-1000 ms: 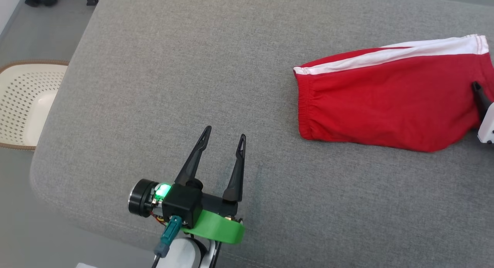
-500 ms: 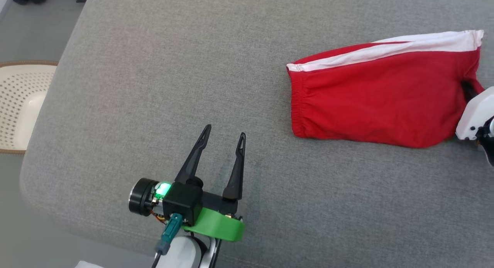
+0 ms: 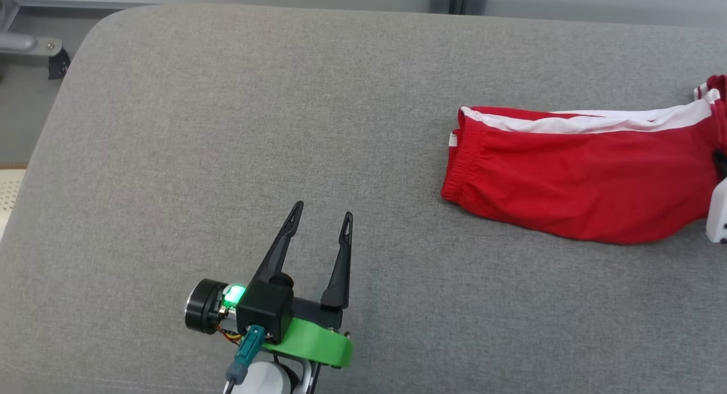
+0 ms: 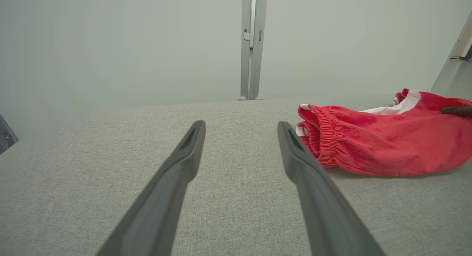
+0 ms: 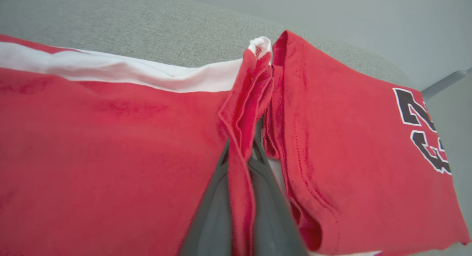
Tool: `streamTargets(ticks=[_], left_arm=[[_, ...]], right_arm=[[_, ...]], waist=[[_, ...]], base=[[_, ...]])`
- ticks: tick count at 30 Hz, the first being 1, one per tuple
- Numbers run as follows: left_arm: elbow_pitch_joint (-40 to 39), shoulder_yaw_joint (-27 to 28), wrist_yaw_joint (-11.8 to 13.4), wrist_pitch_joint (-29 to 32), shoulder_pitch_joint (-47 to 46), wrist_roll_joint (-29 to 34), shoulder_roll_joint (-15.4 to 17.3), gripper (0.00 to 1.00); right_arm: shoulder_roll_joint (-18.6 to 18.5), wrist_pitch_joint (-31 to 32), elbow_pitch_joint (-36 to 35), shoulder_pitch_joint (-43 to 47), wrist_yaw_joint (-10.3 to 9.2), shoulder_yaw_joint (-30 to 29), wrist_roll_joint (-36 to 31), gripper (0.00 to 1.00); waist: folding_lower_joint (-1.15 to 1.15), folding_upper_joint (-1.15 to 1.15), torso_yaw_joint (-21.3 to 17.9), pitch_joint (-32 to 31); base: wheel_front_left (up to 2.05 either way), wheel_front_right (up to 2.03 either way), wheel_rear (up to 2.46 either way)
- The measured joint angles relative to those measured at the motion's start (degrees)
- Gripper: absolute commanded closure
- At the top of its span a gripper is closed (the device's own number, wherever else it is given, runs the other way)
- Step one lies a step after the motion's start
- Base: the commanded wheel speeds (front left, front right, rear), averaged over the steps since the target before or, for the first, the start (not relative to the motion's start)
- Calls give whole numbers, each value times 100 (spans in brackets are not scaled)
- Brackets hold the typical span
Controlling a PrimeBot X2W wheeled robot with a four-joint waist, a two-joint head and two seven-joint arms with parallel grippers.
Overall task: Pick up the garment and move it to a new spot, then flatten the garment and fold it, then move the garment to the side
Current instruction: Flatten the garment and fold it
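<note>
clamping a raised fold of the red garment [image 5: 110, 138], the right gripper [image 5: 241, 149] is closed; garment lies on the grey cushion [image 3: 227, 127], well apart from the spread left gripper [image 3: 321, 212].

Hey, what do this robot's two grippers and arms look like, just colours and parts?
The left gripper has two long, dark, tapering fingers with slotted tips on a black block with a glowing green light, a bright green bracket, a black cylinder, a teal plug on a cable and a white forearm. The right gripper shows dark fingers and a white casing.
</note>
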Motion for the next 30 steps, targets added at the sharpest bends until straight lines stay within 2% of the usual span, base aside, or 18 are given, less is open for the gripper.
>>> streamTargets(ticks=[10, 20, 26, 27, 28, 30], left_arm=[[26, -64, 68, 0, 169, -126, -1, 0], [56, -119, 136, 0, 236, -214, -1, 0], [91, -21, 168, 0, 268, -283, 0, 0], [96, -4, 168, 0, 268, -305, 0, 0], [97, 3, 168, 0, 266, -316, 0, 0], [94, 3, 169, 0, 260, -322, 0, 0]], right_arm=[[534, 267, -737, -234, -1, 244, -419, 100], [1391, 590, -1414, -216, -1, 40, -902, 100], [1959, 988, -1703, 31, -1, 137, -1162, 100], [2036, 1010, -1733, 71, -1, 152, -1171, 78], [2121, 1035, -1764, 108, -1, 153, -1167, 0], [2249, 977, -1871, 177, -1, 123, -1096, 0]], waist=[[0, 0, -173, -406], [0, 0, 166, -608], [0, 0, 375, -635], [0, 0, 400, -625], [0, 0, 423, -611], [0, 0, 458, -583]], base=[[0, 0, 0], [0, 0, 0], [0, 0, 0], [0, 0, 0], [0, 0, 0], [0, 0, 0]])
